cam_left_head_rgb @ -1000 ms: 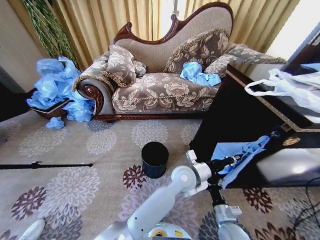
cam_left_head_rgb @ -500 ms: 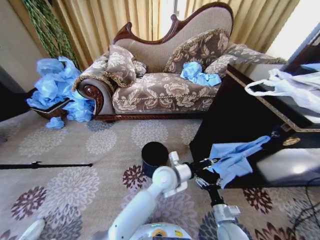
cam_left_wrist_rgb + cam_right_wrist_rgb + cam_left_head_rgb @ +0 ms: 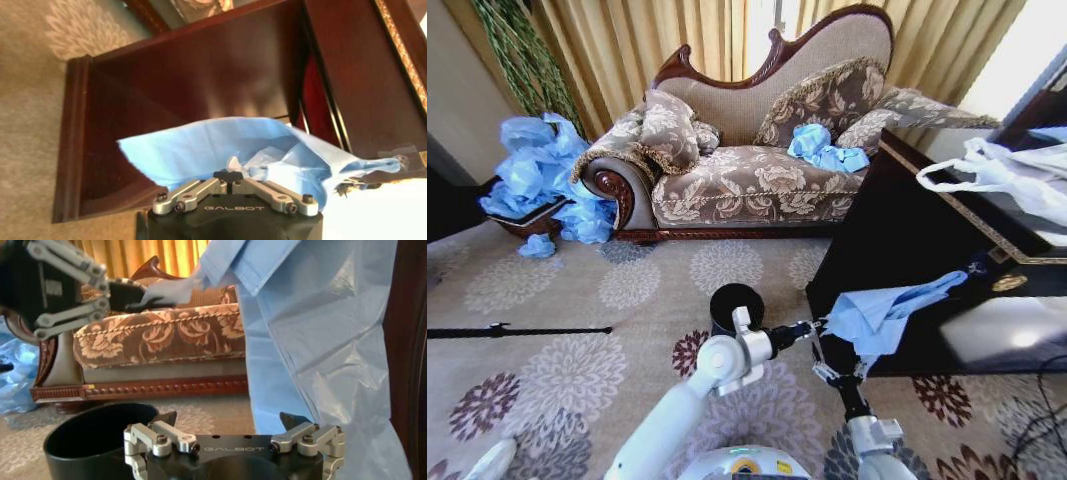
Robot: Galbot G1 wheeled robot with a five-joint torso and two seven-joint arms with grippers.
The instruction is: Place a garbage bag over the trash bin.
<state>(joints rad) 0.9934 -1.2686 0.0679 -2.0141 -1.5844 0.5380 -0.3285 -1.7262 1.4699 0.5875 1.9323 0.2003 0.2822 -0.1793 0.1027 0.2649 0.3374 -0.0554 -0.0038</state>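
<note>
Pinching the garbage bag (image 3: 874, 312), left claw (image 3: 812, 326) risks tearing film; right claw (image 3: 229, 421) gapes empty beside trash bin (image 3: 735, 302).

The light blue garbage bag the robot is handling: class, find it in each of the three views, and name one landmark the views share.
Head view: the garbage bag hangs right of centre, before the dark cabinet, held by the left gripper.
Left wrist view: the bag spreads across the middle, above the closed jaws.
Right wrist view: the bag drapes down the right half, beside the trash bin.
Shared landmark: the cabinet.
</note>
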